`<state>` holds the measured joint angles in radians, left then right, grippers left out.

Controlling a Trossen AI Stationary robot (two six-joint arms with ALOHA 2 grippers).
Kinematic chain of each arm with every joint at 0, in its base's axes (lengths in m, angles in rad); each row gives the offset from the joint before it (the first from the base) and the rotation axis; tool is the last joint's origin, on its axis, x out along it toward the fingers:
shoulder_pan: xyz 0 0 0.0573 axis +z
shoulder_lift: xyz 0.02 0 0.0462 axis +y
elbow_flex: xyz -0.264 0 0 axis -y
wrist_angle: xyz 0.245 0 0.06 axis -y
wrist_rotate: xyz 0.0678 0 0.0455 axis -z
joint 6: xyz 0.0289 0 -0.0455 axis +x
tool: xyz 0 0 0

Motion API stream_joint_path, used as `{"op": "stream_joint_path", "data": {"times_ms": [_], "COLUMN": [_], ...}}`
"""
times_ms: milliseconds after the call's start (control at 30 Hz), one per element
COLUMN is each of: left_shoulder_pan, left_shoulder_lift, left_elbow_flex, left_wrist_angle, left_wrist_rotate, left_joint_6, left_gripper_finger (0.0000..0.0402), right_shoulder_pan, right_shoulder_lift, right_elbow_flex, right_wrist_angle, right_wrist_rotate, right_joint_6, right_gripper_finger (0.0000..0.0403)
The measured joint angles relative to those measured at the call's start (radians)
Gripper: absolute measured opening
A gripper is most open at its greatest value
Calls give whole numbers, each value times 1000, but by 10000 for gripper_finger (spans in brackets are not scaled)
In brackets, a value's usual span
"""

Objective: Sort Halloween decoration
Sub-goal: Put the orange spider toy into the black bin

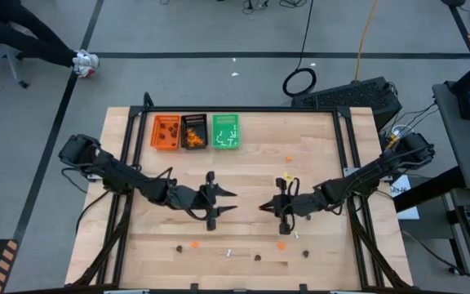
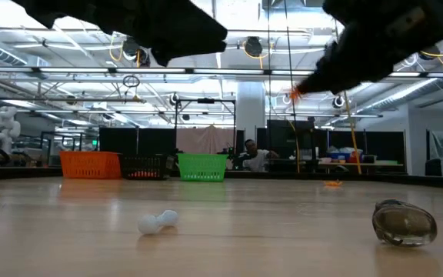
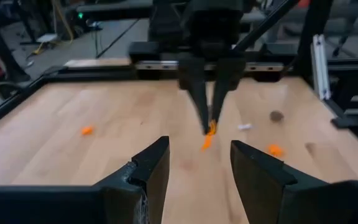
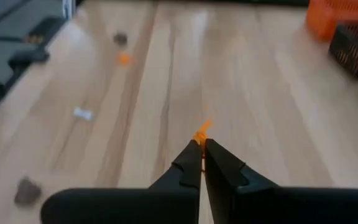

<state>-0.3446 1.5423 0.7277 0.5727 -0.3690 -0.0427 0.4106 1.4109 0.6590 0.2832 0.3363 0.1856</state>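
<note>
My right gripper (image 4: 199,149) is shut on a small orange trinket (image 4: 201,132), held above the middle of the table (image 1: 243,237). The low view shows that trinket (image 2: 293,94) high over the tabletop. My left gripper (image 3: 199,163) stands open a short way to the left (image 1: 228,202), facing the right gripper (image 3: 209,118), with nothing between its fingers. Loose trinkets lie near the front edge: an orange one (image 1: 281,243), dark blobs (image 1: 258,256), and a white stick (image 1: 229,251). An orange tray (image 1: 166,131), a black tray (image 1: 193,131) and a green tray (image 1: 226,131) stand at the far left. My right gripper pinches the orange trinket between its two fingers at their very tips. One end of the trinket (image 3: 211,129) sticks out past the tips. The fingers slant down from the table's right toward its left. The trinket is lifted clear of the table.
More orange bits lie right of centre (image 1: 289,159). In the low view a white stick (image 2: 158,221) and a dark blob (image 2: 404,223) lie close to the front edge. A black frame (image 1: 345,163) borders the table. Bare wood lies between the trays and the grippers.
</note>
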Motion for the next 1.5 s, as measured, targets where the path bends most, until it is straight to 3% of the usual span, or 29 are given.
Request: {"op": "stream_joint_path", "data": {"times_ms": [267, 533, 767, 1267, 1500], "left_shoulder_pan": [-21, -24, -6, 81, 96], "left_shoulder_lift": [56, 55, 55, 60, 115], "left_elbow_flex": [0, 0, 1, 1, 12], "left_wrist_angle": [159, 215, 232, 239, 335], "left_wrist_rotate": [-18, -29, -102, 92, 143], "left_joint_6": [77, 152, 165, 154, 155], "left_gripper_finger": [170, 170, 170, 170, 170], "right_shoulder_pan": [-35, -63, -65, -72, -75], "right_shoulder_lift": [0, 0, 0, 0, 0], "right_elbow_flex": [0, 0, 2, 2, 2], "right_wrist_angle": [215, 347, 411, 416, 409], "right_wrist_rotate": [2, 0, -6, -5, -1], "right_joint_6": [-125, -213, -260, -293, -303], "right_gripper_finger": [0, 0, 0, 0, 0]}}
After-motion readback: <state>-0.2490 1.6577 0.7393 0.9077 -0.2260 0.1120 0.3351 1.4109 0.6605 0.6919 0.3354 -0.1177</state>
